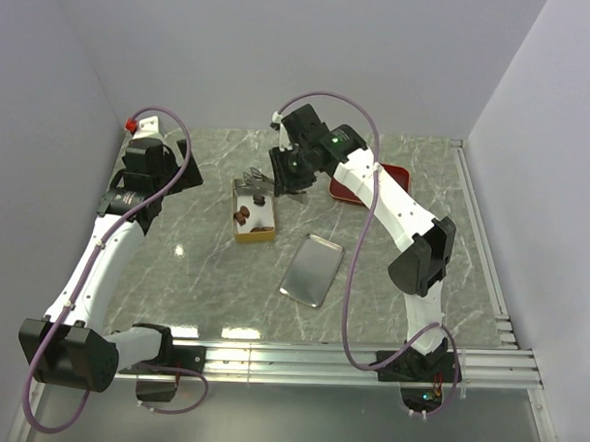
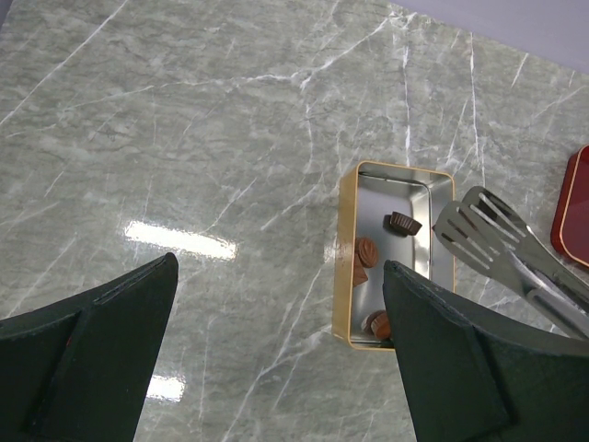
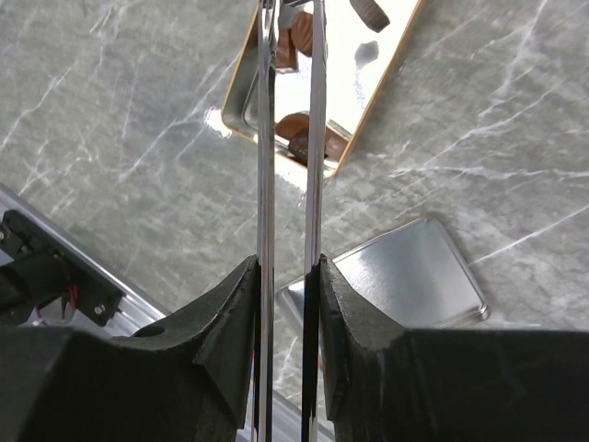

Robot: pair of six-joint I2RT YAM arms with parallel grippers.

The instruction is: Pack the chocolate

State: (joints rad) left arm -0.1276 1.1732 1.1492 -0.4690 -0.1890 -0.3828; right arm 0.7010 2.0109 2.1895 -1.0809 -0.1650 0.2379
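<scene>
Several brown chocolates (image 2: 366, 251) lie inside the open gold tin (image 2: 346, 267), one in a dark cup (image 2: 402, 223). In the top view the tin (image 1: 239, 237) sits at mid-table with chocolate (image 1: 243, 216) in it. My right gripper (image 3: 287, 267) is shut on metal tongs (image 3: 265, 138), whose two arms run between the fingers. The tong tips (image 2: 479, 230) hover at the tin's far end, with no chocolate seen between them. In the top view the right gripper (image 1: 289, 174) hangs just right of the tin. My left gripper (image 2: 281, 269) stands wide open and empty, left of the tin (image 3: 391, 69).
A silvery rectangular lid (image 1: 312, 268) lies flat right of the tin, and shows in the right wrist view as lid (image 3: 405, 276). A red tray (image 1: 394, 173) sits at the back right, its edge as tray (image 2: 572, 207). Metal rails (image 1: 368, 357) run along the near edge.
</scene>
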